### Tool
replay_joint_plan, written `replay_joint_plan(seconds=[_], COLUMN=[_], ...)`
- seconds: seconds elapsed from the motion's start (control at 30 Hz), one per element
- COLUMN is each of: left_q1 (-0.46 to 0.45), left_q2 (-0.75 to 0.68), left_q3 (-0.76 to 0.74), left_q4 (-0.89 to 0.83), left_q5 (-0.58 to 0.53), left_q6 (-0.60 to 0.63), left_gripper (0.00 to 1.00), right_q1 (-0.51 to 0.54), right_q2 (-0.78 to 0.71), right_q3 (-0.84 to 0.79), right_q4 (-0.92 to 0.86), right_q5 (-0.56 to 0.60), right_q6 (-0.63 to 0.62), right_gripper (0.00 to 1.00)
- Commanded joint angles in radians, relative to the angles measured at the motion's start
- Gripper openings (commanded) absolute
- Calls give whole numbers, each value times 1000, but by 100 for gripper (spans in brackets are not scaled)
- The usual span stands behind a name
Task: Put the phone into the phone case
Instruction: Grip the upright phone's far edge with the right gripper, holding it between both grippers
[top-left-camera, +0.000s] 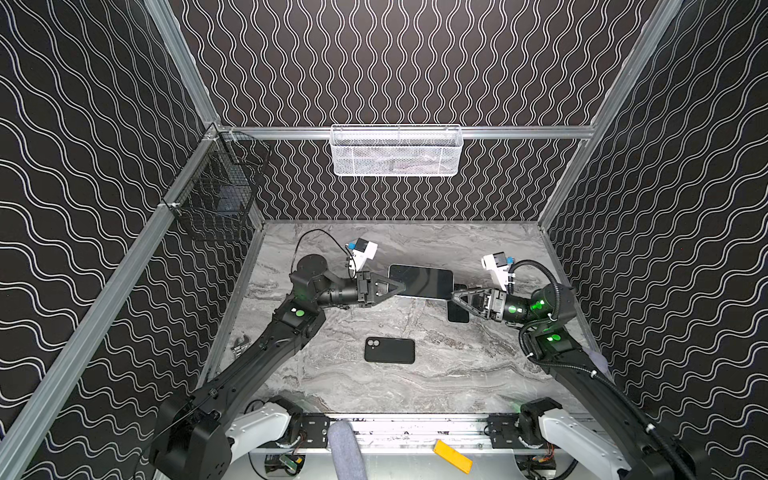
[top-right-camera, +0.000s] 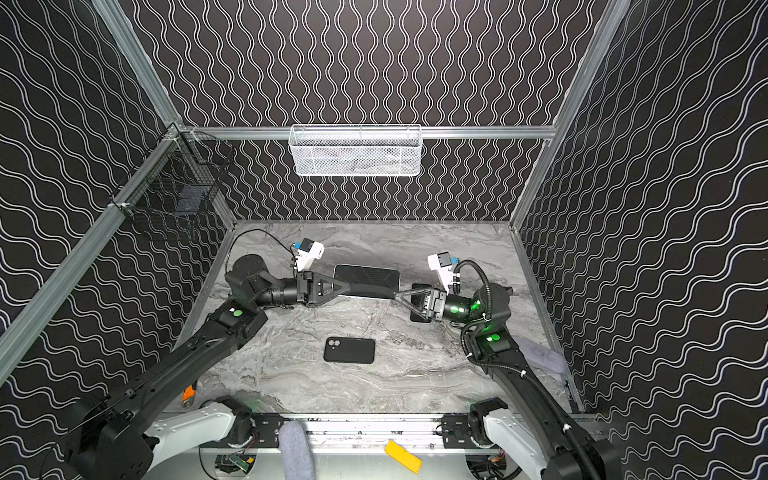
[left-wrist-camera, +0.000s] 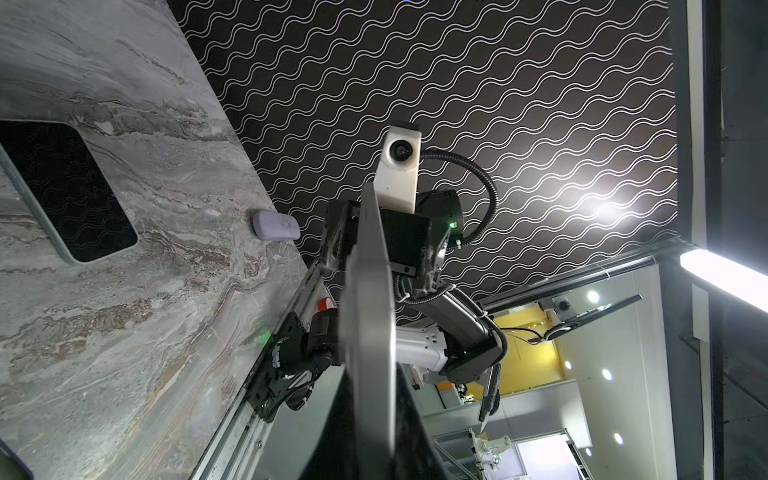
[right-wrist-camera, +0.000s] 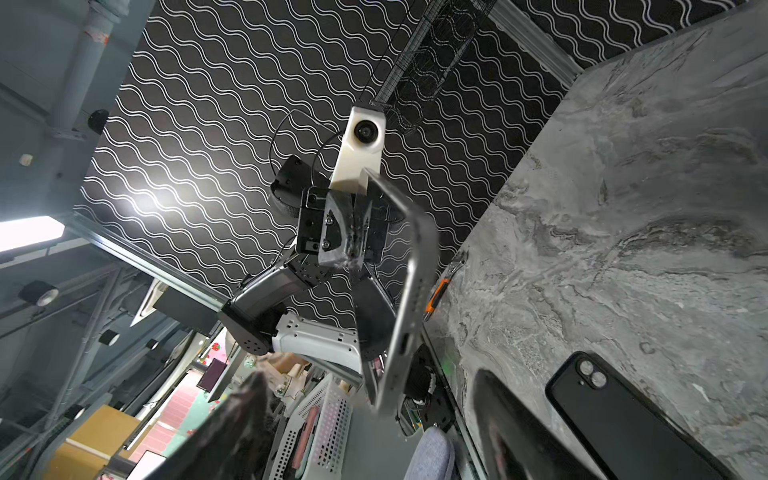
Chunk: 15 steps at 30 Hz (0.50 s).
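A phone with a dark screen and a silver rim hangs level above the back of the marble table. My left gripper is shut on its left end, and the left wrist view shows the phone edge-on between the fingers. My right gripper stands open at the phone's right end. In the right wrist view the phone's end sits between the two fingers, touching neither. The black phone case lies nearer the front with its camera cutout at the left.
A second dark phone lies on the table under my right gripper. A lilac pad is by the right wall. A white mesh basket and a black wire basket hang on the walls.
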Motion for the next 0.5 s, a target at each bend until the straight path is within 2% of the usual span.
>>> replay_joint_plan(seconds=[0.0, 0.2, 0.33, 0.47], left_q1=[0, 0, 1, 0], left_q2=[-8, 2, 12, 23], left_q3=[18, 19, 39, 35], left_q4=[11, -24, -110, -93], left_q5=[7, 10, 8, 11], left_q6=[4, 32, 105, 104], left_gripper=[0, 0, 0, 0], right_q1=[-1, 2, 13, 30], right_q2=[41, 112, 148, 165], right_q3=[-5, 1, 20, 19], right_q4=[270, 438, 462, 478], right_q5=[-33, -47, -46, -37], right_q6=[156, 272, 290, 297], right_gripper=[75, 66, 56, 50])
